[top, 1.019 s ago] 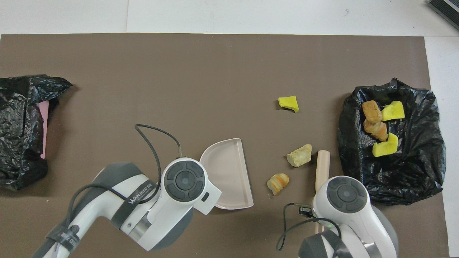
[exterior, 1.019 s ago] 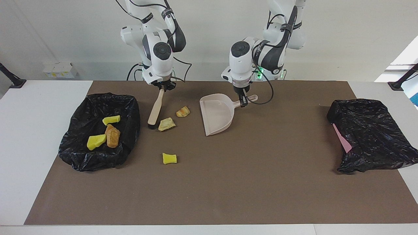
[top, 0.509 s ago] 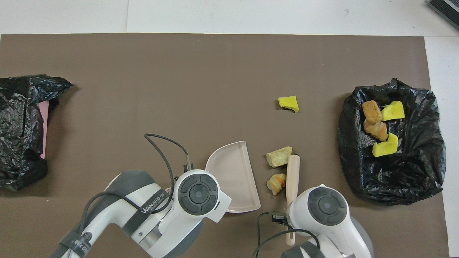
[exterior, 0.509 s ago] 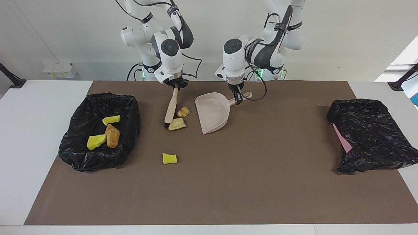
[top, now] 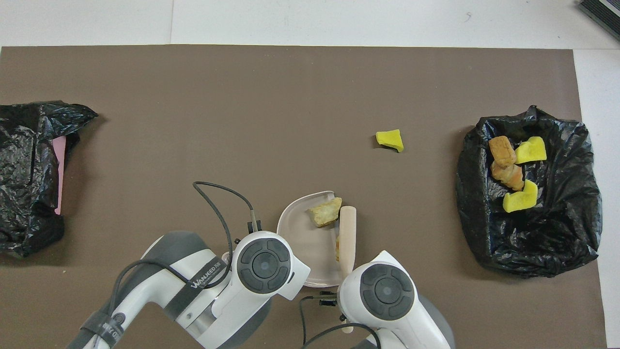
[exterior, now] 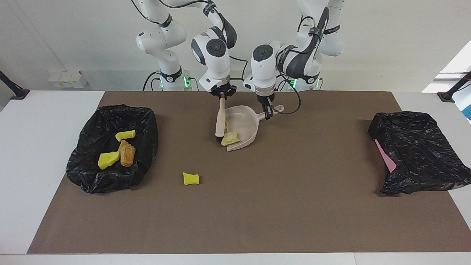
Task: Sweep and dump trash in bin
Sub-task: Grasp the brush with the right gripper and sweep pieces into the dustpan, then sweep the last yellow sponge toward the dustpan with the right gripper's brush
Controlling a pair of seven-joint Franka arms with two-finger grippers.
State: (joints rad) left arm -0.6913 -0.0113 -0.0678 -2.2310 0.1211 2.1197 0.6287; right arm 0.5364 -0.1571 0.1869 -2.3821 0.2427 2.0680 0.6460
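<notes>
Two tan lumps sit in the dustpan (exterior: 247,127); a yellow chunk (exterior: 191,178) lies on the mat (exterior: 257,206); two yellow chunks (exterior: 109,159) and brown lumps (exterior: 127,152) sit in the bin (exterior: 92,180).

Matt brown sheet-like table mat (exterior: 257,206), smooth and without sheen. Crinkled, glossy black plastic bag lining the bin (exterior: 147,140), with bright highlights on its folds; a second crumpled glossy black plastic bag (exterior: 419,147). Smooth beige plastic dustpan (exterior: 247,123), faintly satin. Pale smooth-handled brush (exterior: 220,119). Porous matt yellow sponge chunk (exterior: 191,179). Rough, crusty tan bread-like lump (exterior: 230,138). Glossy white arm shells (top: 387,291).
</notes>
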